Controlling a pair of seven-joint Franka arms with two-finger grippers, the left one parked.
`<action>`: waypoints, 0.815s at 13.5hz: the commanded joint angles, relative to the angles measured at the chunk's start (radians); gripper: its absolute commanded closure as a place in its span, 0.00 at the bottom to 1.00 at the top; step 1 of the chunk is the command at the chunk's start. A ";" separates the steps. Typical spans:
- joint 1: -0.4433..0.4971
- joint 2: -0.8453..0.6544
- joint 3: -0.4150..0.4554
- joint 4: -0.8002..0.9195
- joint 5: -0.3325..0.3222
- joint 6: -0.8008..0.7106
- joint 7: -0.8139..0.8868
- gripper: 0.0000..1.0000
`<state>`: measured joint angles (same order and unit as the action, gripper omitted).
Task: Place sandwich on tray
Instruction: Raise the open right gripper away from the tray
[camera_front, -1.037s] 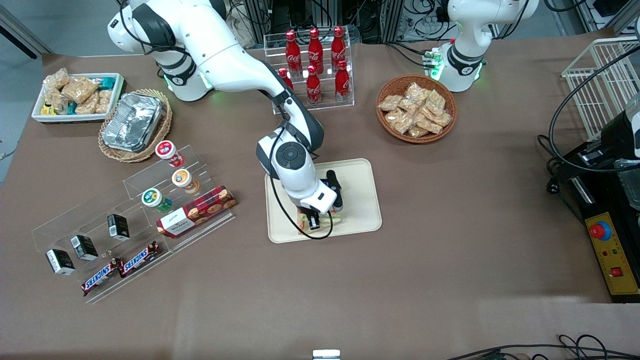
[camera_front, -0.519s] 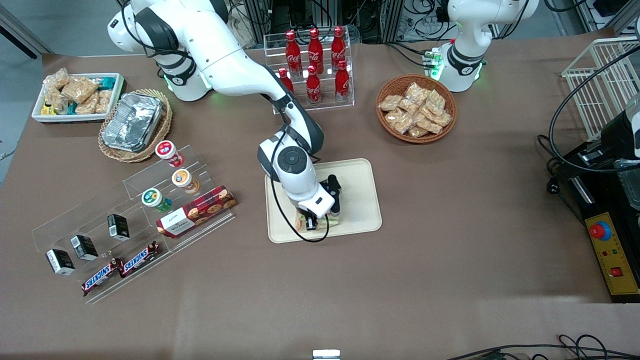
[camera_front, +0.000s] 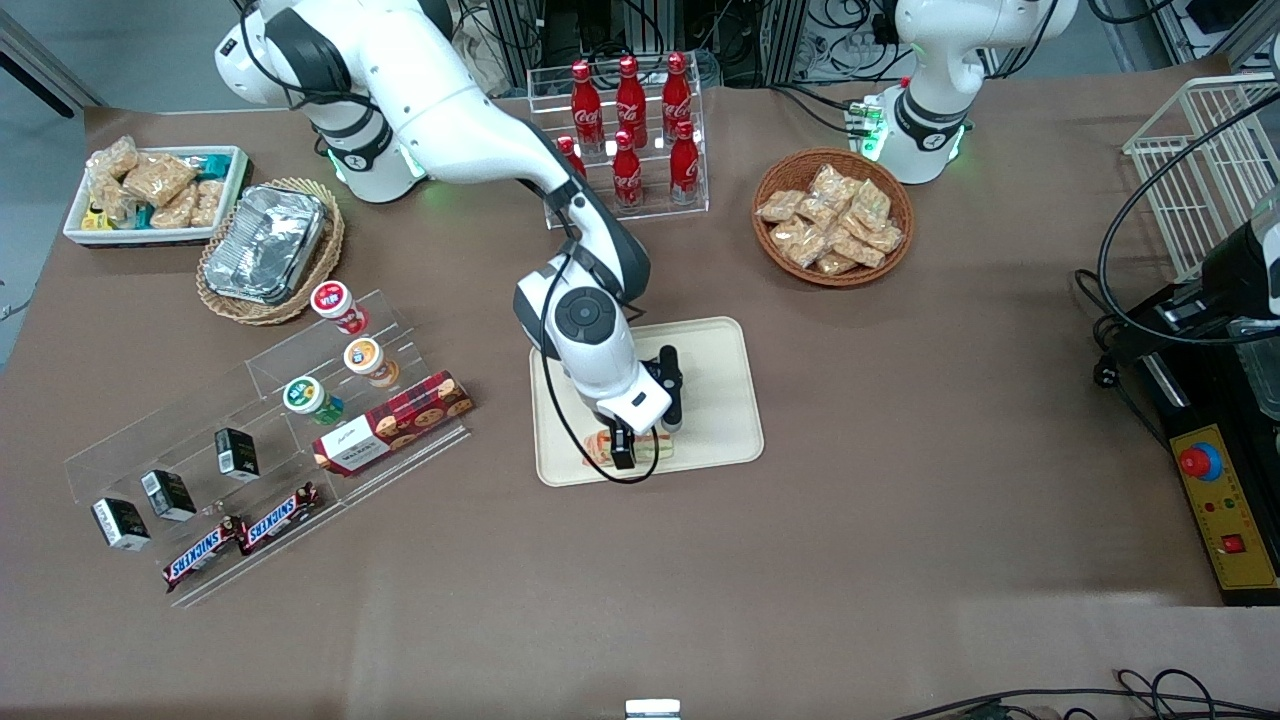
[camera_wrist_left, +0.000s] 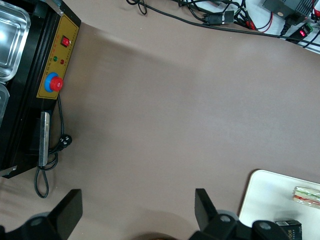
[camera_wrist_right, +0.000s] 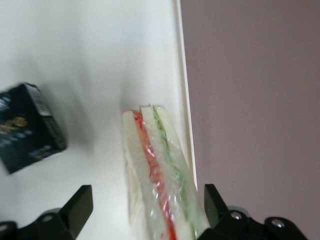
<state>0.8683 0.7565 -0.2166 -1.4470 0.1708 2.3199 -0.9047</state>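
sandwich: the clear-wrapped wedge sandwich lies flat on the cream tray, close along the tray rim nearest the front camera; also seen in the front view and the left wrist view.

gripper: the right arm's gripper hangs just above the sandwich, over the tray's near edge. Jaws stand wide apart, holding nothing; in the right wrist view the sandwich shows free between the two fingertips, touching neither.

key relation: sandwich sits directly under the jaws. Its long axis runs along the tray's near rim, with bread and filling layers edge-up toward the wrist camera. The jaws straddle it across the short way.

other item: a small black box also lies on the tray, just beside the sandwich, apart from it.

change: half a second ago the sandwich looked tucked up under the gripper. Now it is spread out lower and flatter on the tray, and the gripper sits slightly higher.

judgement: placement looks done; what remains is a straight lift clear, without snagging the wrap.
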 joint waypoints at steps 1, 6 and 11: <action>0.000 -0.147 0.000 -0.051 0.001 -0.137 0.149 0.00; -0.087 -0.377 -0.001 -0.078 -0.138 -0.460 0.424 0.00; -0.320 -0.574 0.080 -0.093 -0.243 -0.712 0.575 0.00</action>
<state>0.6704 0.2775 -0.2150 -1.4736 -0.0480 1.6565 -0.3739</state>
